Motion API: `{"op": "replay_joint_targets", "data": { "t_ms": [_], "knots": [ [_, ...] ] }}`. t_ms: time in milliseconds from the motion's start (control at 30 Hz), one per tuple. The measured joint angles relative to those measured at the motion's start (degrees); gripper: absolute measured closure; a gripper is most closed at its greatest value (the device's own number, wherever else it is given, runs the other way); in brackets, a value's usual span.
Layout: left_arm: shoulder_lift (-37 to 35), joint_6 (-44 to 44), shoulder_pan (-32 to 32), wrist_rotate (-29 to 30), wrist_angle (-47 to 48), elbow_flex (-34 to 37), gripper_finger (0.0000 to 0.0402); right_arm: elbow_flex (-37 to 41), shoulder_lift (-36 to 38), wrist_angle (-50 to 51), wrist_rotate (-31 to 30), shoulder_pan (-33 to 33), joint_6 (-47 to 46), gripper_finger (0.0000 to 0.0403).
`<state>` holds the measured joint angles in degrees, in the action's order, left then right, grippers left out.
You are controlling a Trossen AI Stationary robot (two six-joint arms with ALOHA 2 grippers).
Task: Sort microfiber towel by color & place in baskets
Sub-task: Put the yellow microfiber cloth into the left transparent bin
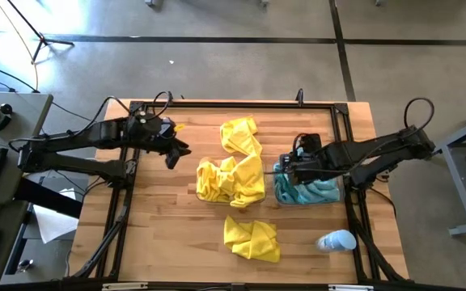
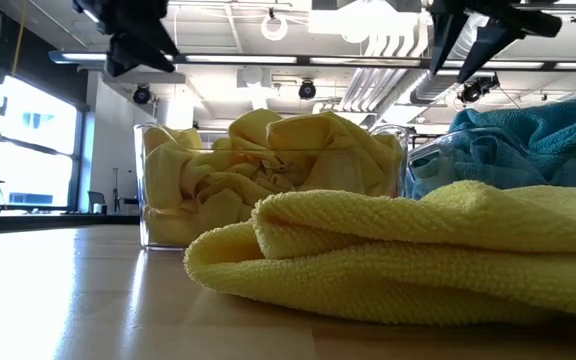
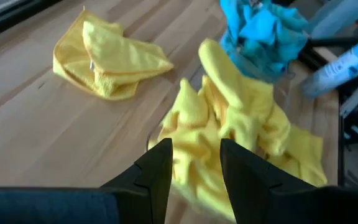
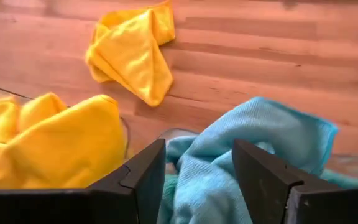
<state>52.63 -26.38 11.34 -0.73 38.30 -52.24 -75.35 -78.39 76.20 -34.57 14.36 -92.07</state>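
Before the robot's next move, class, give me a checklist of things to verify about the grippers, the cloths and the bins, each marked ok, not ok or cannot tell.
1. Right gripper open above the teal-blue microfiber towels: ok.
2. Teal towels lie in the right clear plastic basket: ok.
3. Left gripper open and holding nothing: ok.
4. All yellow microfiber towels binned: not ok; a folded yellow towel lies loose on the wooden table.
5. Yellow pile fully inside the left clear basket: not ok, it spills over.
6. White and light-blue bottle clear of the baskets: ok.
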Motion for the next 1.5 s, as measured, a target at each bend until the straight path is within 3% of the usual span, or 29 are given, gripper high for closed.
{"op": "replay_joint_targets", "data": {
  "t_ms": [233, 500, 733, 1000, 1300, 1500],
  "knots": [
    [10.12, -0.06, 1.89, -0.24, -5.33, -1.78, 0.028, 0.19, 0.01, -0.24, 4.63, -7.09, 14.61, 0.0243],
    [25.18, 1.96, 4.91, -0.04, -5.46, -12.33, 0.028, 3.58, 0.92, -1.51, 5.24, -14.01, 30.77, 0.0273],
    [38.18, 4.58, 7.29, 2.54, -5.12, -22.73, 0.028, 18.37, 10.3, -16.47, 9.69, -19.19, 38.66, 0.0309],
    [53.71, 5.95, 10.02, 2.73, -5.23, -33.83, 0.028, 23.06, 18.44, -27.62, 12.0, -26.22, 52.15, 0.032],
    [68.29, 4.92, 12.58, 2.86, -1.03, -42.38, 0.028, 22.16, 20.02, -27.59, 18.62, -31.72, 59.06, 0.032],
    [75.12, 3.53, 13.61, 7.86, 2.27, -45.16, 0.028, 22.16, 19.98, -27.57, 18.69, -32.41, 61.08, 0.032]
  ]
}}
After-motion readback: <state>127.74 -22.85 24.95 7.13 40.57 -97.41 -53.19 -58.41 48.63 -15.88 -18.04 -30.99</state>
